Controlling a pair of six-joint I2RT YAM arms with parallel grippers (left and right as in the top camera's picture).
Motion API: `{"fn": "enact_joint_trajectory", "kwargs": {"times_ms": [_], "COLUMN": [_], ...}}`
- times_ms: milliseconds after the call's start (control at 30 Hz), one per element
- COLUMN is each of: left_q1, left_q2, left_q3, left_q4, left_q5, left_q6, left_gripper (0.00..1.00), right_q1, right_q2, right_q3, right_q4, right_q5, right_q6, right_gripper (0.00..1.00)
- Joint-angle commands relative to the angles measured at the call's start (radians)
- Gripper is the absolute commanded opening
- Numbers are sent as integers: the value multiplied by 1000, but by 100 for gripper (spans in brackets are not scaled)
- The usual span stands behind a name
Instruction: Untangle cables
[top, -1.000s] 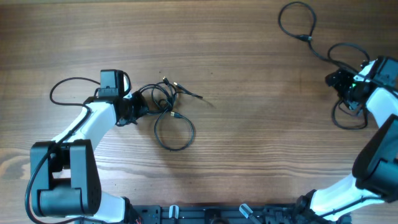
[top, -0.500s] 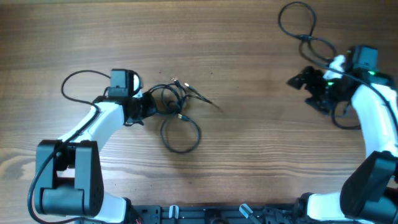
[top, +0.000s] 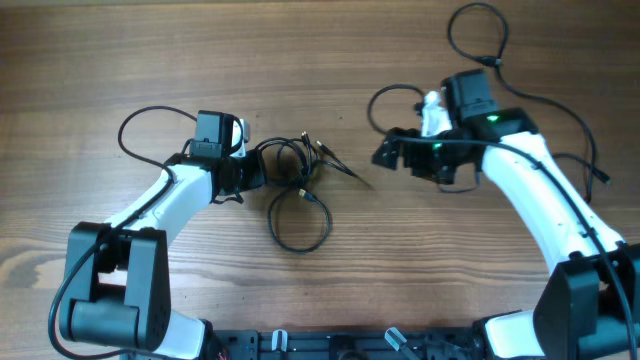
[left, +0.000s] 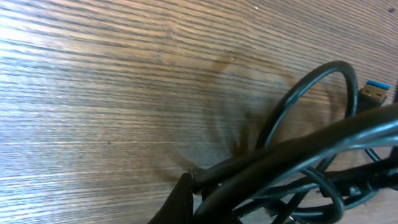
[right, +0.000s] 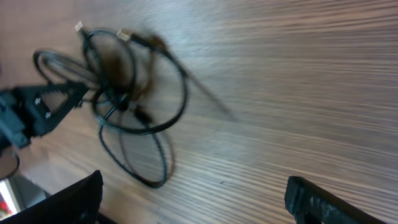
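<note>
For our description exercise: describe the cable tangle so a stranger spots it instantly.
On the wooden table, follow the left arm to its pincer, shut on a bunch of black cables left of centre. Unlike the single cable at the far right, this bunch is knotted, one large loop trailing toward the near edge.

The left gripper (top: 258, 172) shows only 1 dark fingertip (left: 181, 198) at the bottom edge of its wrist view, where the cables (left: 298, 155) run off to the right and below, while the right gripper (top: 388, 155) has its 2 fingers (right: 74, 199) cropped at the bottom edge, with the cables there smeared by blur.
</note>
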Motion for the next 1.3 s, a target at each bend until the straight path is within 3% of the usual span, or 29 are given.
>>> {"fn": "enact_joint_trajectory", "kwargs": {"times_ms": [0,133,333,467,800,867,900,933,1100,1267], "left_q1": [-6,-6,3,3,4,4,4,4,4,4], "left_q2": [7,-11,-115,-128,-127,-127,-127,-127,-127,-127], "left_q3": [-10,-5,-5,-5,-5,-5,-5,-5,-5,-5], "left_q4": [3,2,-53,-71,-93,-97,-97,-97,-96,-97], "left_q5": [60,111,-46,55,78,78,78,78,77,51], "left_q6": [20,20,11,21,19,19,19,19,19,19], "left_gripper": [4,4,4,4,4,4,4,4,4,4], "right_q1": [87,179,297,345,407,407,408,410,421,390], "right_q2": [13,13,41,87,273,290,302,308,323,281], "right_q3": [4,4,4,4,4,4,4,4,5,50], "right_q4": [32,89,216,288,505,529,543,544,566,541], "right_q5": [26,28,116,134,138,138,137,137,174,186], "right_q6": [-7,-6,145,195,220,190,173,174,82,16], "right_gripper": [96,96,91,90,73,58,34,28,29,47]}}
